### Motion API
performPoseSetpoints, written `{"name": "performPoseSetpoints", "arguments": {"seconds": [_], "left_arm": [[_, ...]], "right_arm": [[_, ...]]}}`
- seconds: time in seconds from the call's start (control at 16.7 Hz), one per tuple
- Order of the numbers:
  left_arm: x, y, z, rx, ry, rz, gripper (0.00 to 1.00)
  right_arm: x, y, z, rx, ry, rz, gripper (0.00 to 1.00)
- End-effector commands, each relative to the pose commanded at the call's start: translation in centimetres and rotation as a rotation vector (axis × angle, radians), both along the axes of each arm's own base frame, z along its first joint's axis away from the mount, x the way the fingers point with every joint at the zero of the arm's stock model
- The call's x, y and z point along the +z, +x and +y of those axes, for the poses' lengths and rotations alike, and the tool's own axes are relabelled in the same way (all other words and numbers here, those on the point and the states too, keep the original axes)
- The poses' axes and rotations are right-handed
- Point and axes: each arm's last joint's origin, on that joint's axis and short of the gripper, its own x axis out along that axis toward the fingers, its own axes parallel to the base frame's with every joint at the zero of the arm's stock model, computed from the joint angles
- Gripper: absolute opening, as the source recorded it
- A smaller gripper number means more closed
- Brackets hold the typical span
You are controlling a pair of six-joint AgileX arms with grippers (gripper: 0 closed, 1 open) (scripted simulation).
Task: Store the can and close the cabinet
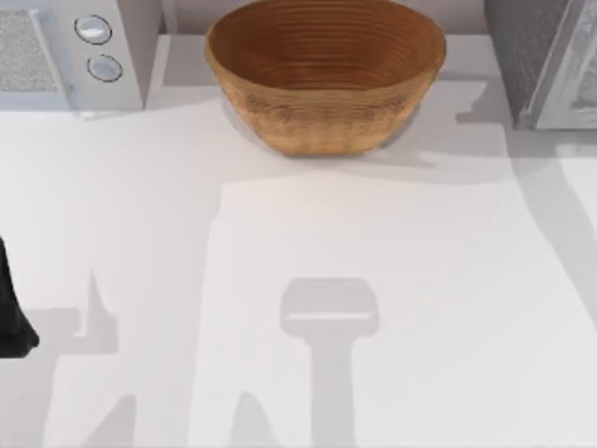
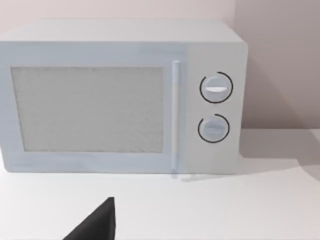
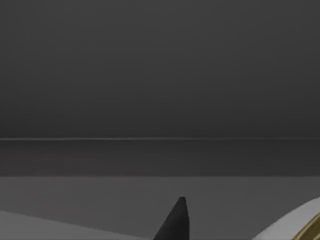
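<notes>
The cabinet [image 1: 536,61] is a grey box at the table's back right corner, with a paler panel along its right side. My left arm [image 1: 11,313] is parked at the table's left edge. One of its black fingertips [image 2: 97,225] shows in the left wrist view, facing a microwave. The right wrist view is dim: a black fingertip [image 3: 175,222] points at a dark grey wall with a ledge across it. A curved white and gold edge [image 3: 302,222] sits in that view's corner. I cannot tell whether it is the can.
A large woven basket [image 1: 325,79] stands at the back middle of the white table [image 1: 140,233]. The white microwave [image 1: 70,51], door shut and with two dials, stands at the back left. Arm-shaped shadows lie across the table's middle and front.
</notes>
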Motion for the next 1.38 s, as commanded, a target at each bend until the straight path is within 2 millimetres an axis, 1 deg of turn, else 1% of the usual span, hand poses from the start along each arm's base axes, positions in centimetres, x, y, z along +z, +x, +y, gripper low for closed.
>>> {"name": "performPoseSetpoints", "arguments": {"seconds": [0.36,0.48,0.66,0.9,1.02,1.2,1.38], "left_arm": [[0.0,0.0,0.0,0.0,0.0,0.0,1.0],[0.0,0.0,0.0,0.0,0.0,0.0,1.0],[0.0,0.0,0.0,0.0,0.0,0.0,1.0],[0.0,0.0,0.0,0.0,0.0,0.0,1.0],[0.0,0.0,0.0,0.0,0.0,0.0,1.0],[0.0,0.0,0.0,0.0,0.0,0.0,1.0],[0.0,0.0,0.0,0.0,0.0,0.0,1.0]], "right_arm": [[0.0,0.1,-0.1,-0.003,0.002,0.001,0.0],[0.2,0.8,0.0,-0.005,0.0,0.006,0.0],[1.0,3.2,0.2,-0.005,-0.002,0.017,0.0],[2.6,7.4,0.4,-0.001,-0.001,0.011,0.0],[3.0,9.5,0.4,0.0,0.001,0.005,0.0],[2.9,12.3,0.2,-0.001,0.002,-0.001,0.0],[2.3,14.3,-0.1,-0.002,0.002,-0.001,0.0]]}}
